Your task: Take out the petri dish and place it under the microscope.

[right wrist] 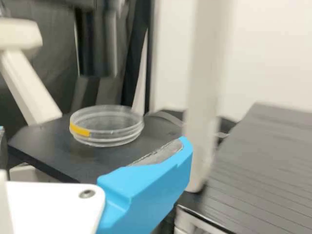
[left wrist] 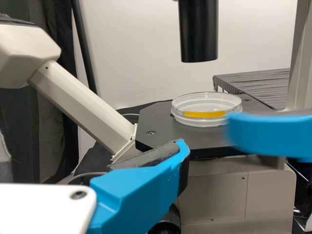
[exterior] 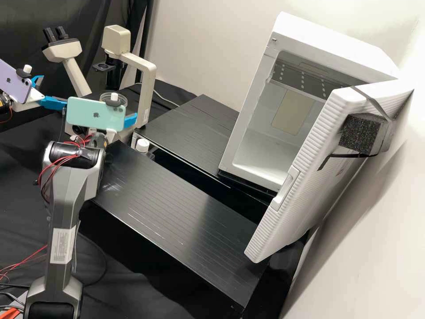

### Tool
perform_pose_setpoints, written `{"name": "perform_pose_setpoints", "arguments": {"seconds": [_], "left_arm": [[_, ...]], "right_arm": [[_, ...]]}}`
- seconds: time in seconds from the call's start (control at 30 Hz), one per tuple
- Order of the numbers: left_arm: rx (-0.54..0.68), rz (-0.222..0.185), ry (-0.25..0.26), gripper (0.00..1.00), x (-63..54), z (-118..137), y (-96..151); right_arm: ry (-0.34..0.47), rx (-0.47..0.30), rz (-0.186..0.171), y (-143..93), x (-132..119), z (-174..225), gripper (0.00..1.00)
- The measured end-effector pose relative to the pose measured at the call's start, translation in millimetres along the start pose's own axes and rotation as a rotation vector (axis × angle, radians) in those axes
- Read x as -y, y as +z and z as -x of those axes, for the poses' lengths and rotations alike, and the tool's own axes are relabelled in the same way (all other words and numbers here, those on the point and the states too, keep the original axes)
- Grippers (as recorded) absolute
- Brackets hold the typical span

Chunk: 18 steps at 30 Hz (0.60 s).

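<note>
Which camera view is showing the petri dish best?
The right wrist view: the whole petri dish, with its yellow strip, shows unblocked on the black stage. In the left wrist view, a blue finger overlaps its edge. In the high view, a green phone and its clamp partly hide it.

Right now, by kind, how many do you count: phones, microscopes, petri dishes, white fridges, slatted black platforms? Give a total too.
Phones: 2 (pale green phone, purple phone)
Microscopes: 1 (pale microscope)
Petri dishes: 1 (clear petri dish)
White fridges: 1 (open fridge)
Slatted black platforms: 2 (nearer platform, farther platform)
Total: 7
</note>
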State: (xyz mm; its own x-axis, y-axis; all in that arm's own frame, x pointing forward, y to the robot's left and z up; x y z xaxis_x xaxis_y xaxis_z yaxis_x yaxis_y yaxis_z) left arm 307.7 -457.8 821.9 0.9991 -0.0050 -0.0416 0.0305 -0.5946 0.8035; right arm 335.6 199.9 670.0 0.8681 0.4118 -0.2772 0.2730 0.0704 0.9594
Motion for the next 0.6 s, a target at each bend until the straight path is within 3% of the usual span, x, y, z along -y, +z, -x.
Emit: {"name": "perform_pose_setpoints", "arguments": {"seconds": [0.1,0.2,0.37,0.6], "left_arm": [[0.0,0.0,0.0,1.0,0.0,0,0],[0.0,0.0,0.0,1.0,0.0,0,0],[0.0,0.0,0.0,1.0,0.0,0,0],[0.0,0.0,0.0,1.0,0.0,0,0]], "right_arm": [[0.124,-0.038,0.027,-1,-11,41,1.0],[0.169,0.007,0.048,0,-15,79,1.0],[0.133,0.045,0.075,7,-21,134,1.0],[0.146,0.123,0.032,29,-34,189,1.0]]}}
